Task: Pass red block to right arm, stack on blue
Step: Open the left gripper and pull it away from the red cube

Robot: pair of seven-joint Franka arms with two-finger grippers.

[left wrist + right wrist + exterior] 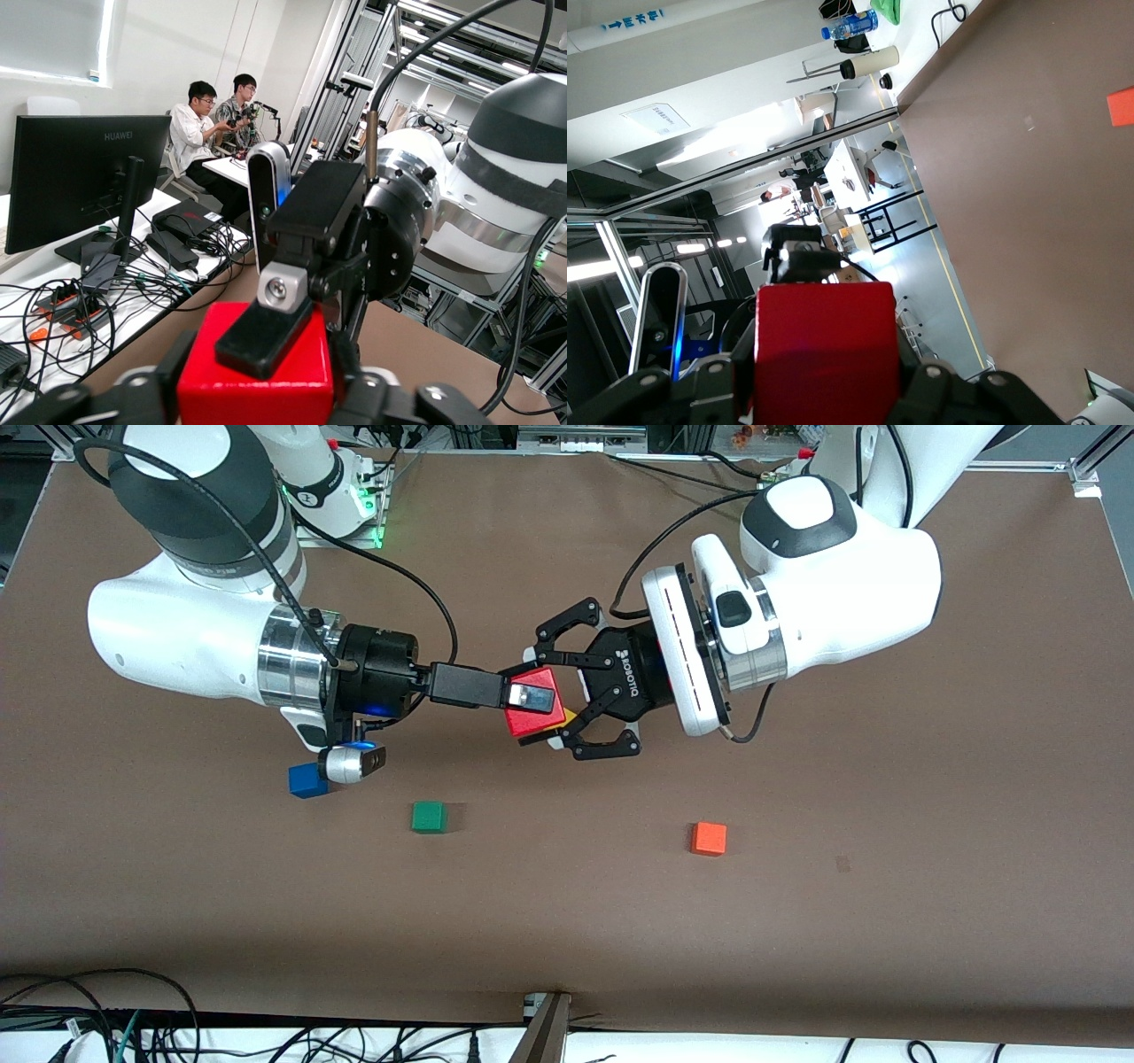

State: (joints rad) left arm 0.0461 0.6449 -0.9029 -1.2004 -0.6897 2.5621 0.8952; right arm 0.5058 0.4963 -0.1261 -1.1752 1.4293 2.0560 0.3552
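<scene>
The red block (529, 722) hangs over the middle of the table between both grippers. My right gripper (532, 698) is shut on it from above and below, and its top finger (266, 332) lies across the block's upper face (257, 390). My left gripper (542, 698), the linkage claw, stands open around the same block. Its fingers (175, 367) flank the block's two sides closely. The left wrist view shows the red block (824, 354) between those claw fingers. The blue block (306, 779) rests on the table toward the right arm's end, partly hidden by the right wrist camera.
A green block (429, 816) lies on the table beside the blue one, toward the middle. An orange block (709, 838) lies toward the left arm's end and shows in the right wrist view (1121, 106). A yellow patch (567, 716) peeks out under the left claw.
</scene>
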